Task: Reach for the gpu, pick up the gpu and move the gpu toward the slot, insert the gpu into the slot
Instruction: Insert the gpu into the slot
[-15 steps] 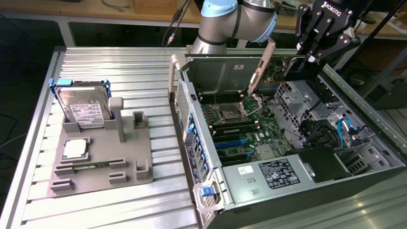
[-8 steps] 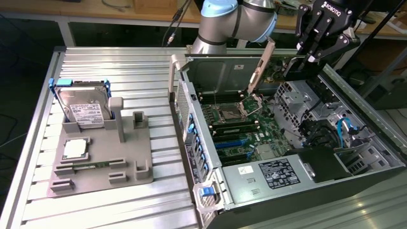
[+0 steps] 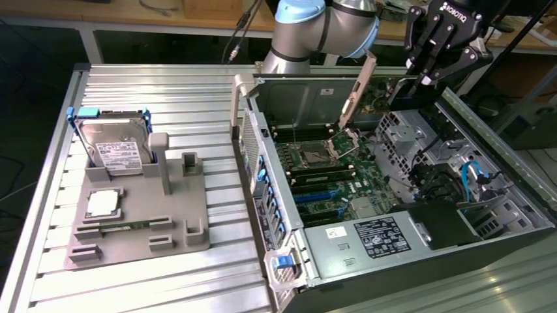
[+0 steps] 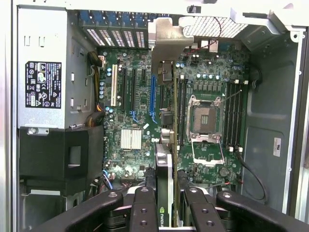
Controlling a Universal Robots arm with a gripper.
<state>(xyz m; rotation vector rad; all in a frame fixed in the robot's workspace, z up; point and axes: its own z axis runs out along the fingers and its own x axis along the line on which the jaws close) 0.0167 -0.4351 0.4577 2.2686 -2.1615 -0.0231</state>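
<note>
**Gpu held over the open case, not yet in the slot**

The gripper (image 3: 409, 88) hangs over the far end of the open case (image 3: 522, 215), which lies on its side along the table's (image 3: 174, 287) edge at the exterior view's right. Its jaws are drawn in close, with a narrow gap that the gpu (image 3: 359, 88) fills. In the wrist view the fingers (image 4: 145, 203) press on both faces of the card, which runs edge-on between them.

The gpu (image 4: 164, 166) is off the board (image 3: 357, 173) and in the air above it. In the exterior view its long silver bracket slants down from beside the gripper toward the socket (image 3: 315, 155), and the green card shows between bracket and fingers. In the wrist view the bracket stands at the far end of the card, near the case's vented rear wall.

The slot (image 3: 317, 194) is a long blue strip on the board, lying between the socket and the power supply (image 3: 370, 238). In the wrist view the slot (image 4: 153, 99) runs parallel to the card's edge and just beside its line; the card is apart from it.

On the table's side at the exterior view's left lies a grey tray (image 3: 174, 228). A drive (image 3: 117, 147) stands upright at its far edge.
</note>
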